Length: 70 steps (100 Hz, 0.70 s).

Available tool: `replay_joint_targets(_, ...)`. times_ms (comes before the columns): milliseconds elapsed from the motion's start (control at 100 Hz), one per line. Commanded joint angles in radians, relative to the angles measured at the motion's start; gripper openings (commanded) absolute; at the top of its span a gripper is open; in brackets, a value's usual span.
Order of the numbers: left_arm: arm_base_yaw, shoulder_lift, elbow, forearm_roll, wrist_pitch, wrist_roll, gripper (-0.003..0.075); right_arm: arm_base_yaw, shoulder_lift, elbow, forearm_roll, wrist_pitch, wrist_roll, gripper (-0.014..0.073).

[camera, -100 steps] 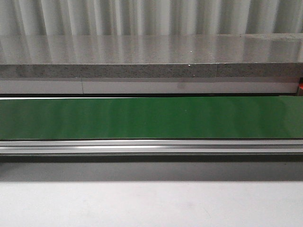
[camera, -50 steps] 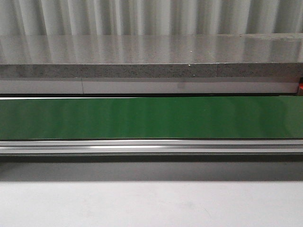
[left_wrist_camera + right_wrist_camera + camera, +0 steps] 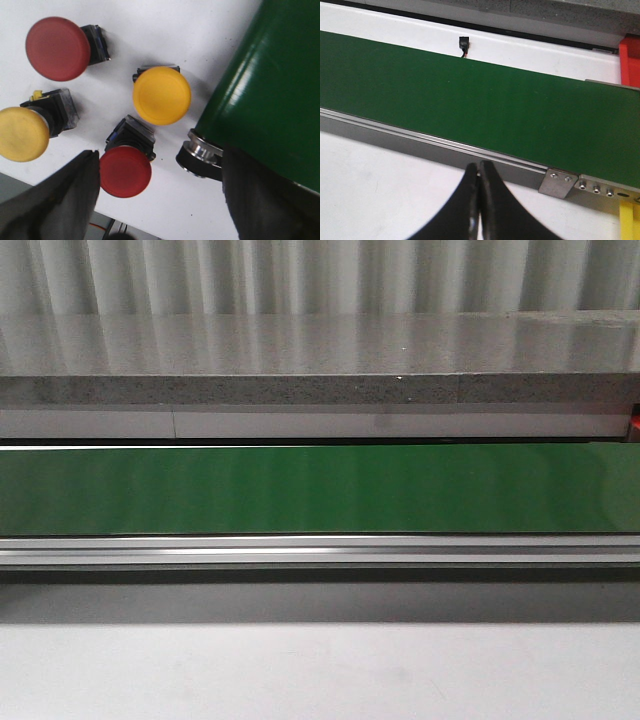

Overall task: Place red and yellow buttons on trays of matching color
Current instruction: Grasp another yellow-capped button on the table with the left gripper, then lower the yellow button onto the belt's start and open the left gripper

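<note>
Nothing is shifting in the front view since the earlier frames: the long green conveyor belt [image 3: 320,490] is lying bare, neither arm showing. Over the white bench [image 3: 200,35], the left gripper [image 3: 157,200] is hovering with its dark fingers [image 3: 60,205] spread wide, holding nothing. Below it are sitting four mushroom-head push buttons: a glossy red one [image 3: 125,171] nearest between the fingers, a yellow one [image 3: 161,95] just beyond, a duller red one [image 3: 57,48] and a second yellow one [image 3: 22,134] further off. This is looking like the approach before a first pick; the next move is calling for lowering around the nearest red cap. The right gripper [image 3: 479,200] is waiting pressed together, empty, near the belt rail. Red [image 3: 630,60] and yellow [image 3: 629,220] slivers at the frame edge are perhaps the trays. No writing is legible
</note>
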<state>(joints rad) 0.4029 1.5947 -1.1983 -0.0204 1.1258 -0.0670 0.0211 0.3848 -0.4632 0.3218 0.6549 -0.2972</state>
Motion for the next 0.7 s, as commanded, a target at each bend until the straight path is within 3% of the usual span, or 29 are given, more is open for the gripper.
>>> replay_joint_targets(0,0.012,0.000,-0.043,-0.013,-0.008,0.005,0.0491,0.002,0.007,-0.025,0.011,-0.063,-0.012,-0.0067)
replay_joint_targets(690,0.012,0.203,-0.154,-0.020,-0.014,0.022,0.0472,0.002,0.007,-0.025,0.011,-0.063,-0.012,-0.0067)
